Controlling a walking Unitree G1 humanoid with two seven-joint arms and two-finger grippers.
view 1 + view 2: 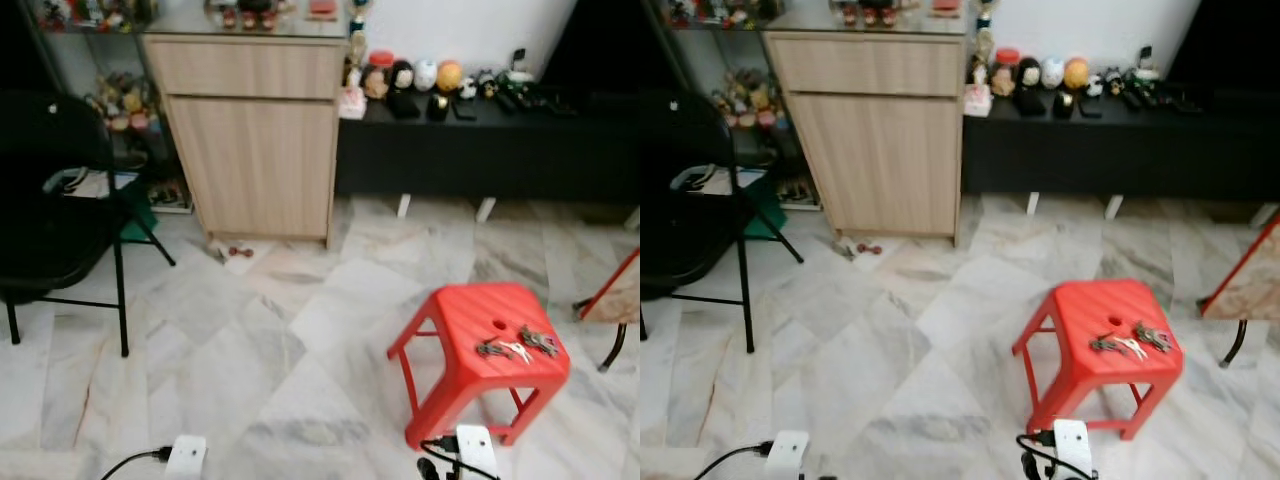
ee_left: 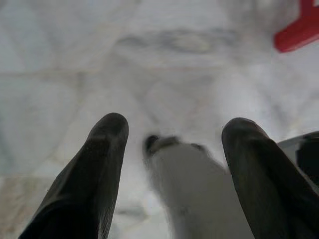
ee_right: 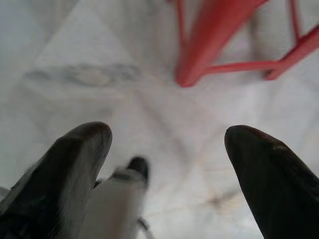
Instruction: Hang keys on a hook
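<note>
A bunch of keys (image 1: 518, 346) lies on the seat of a red plastic stool (image 1: 478, 316) standing on the marble floor at the lower right. Both arms hang low at the bottom edge of the head views. In the left wrist view my left gripper (image 2: 172, 134) is open over the floor, nothing between its black fingers (image 2: 102, 149). My right gripper (image 3: 167, 137) is open too, pointing at the floor beside a leg of the red stool (image 3: 209, 35). No hook can be made out.
A wooden cabinet (image 1: 255, 150) stands at the back, a low black bench (image 1: 480, 140) with figurines to its right. A black folding chair (image 1: 60, 220) is on the left. Another red-framed piece (image 1: 615, 295) sits at the right edge.
</note>
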